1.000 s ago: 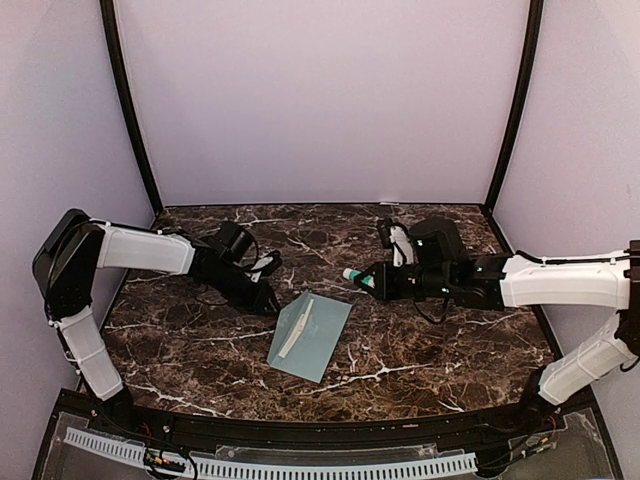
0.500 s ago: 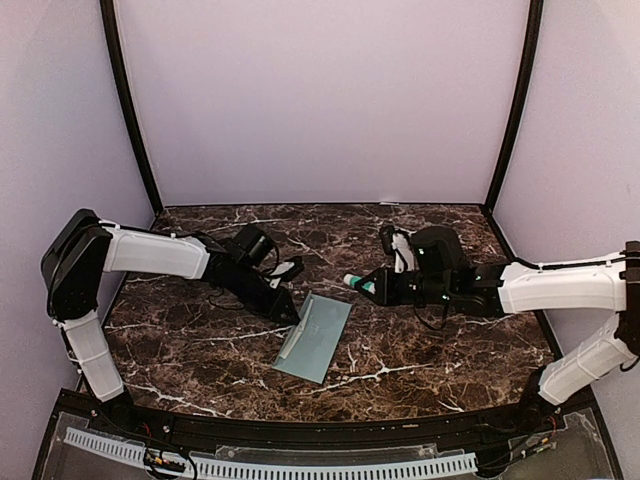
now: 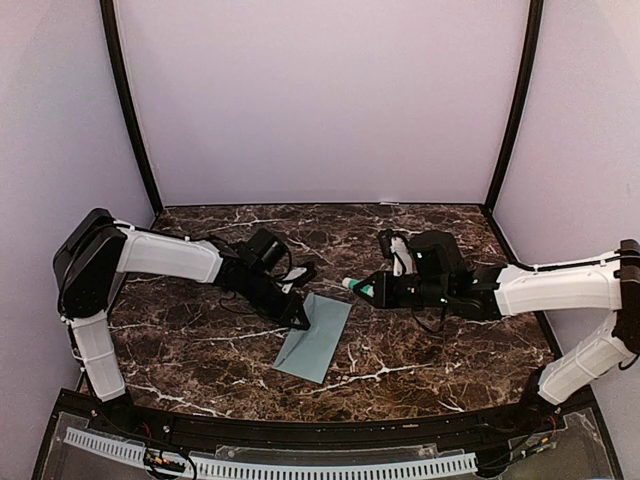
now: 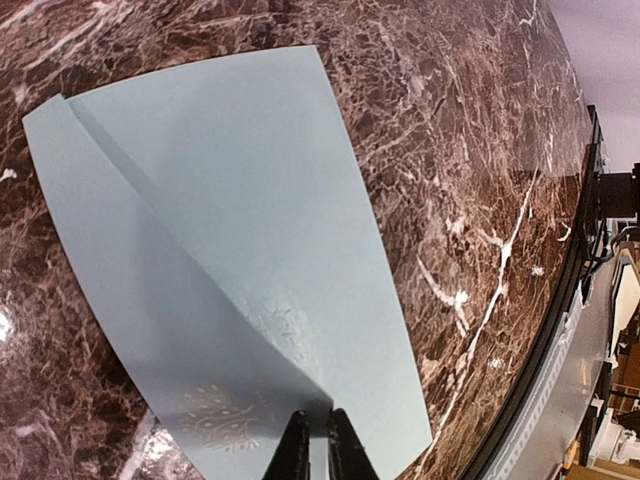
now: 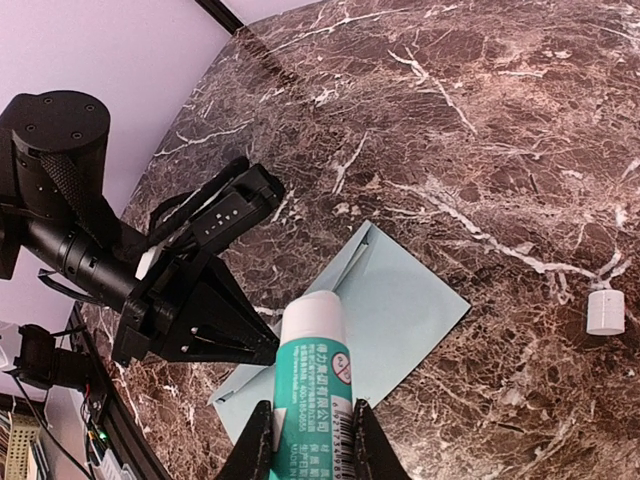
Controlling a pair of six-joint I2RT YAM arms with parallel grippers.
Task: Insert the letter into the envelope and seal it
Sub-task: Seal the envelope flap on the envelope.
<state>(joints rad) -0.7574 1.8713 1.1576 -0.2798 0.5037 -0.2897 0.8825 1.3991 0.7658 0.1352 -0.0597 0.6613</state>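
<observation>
Matt paper envelope [image 4: 250, 250], glossy marble tabletop [image 4: 480, 120]

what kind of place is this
Probably a robot lab test booth: plain lilac walls box in a marble-look tabletop, with a left arm and right arm working an envelope and glue stick.

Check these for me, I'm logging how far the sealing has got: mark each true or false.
The right gripper holds a glue stick: true.
The flap of the envelope stands open: false, it lies folded down over the body.
The left gripper is at the flap's tip: true.
The envelope hangs over the edge of the table: false, it lies wholly on the table.
</observation>
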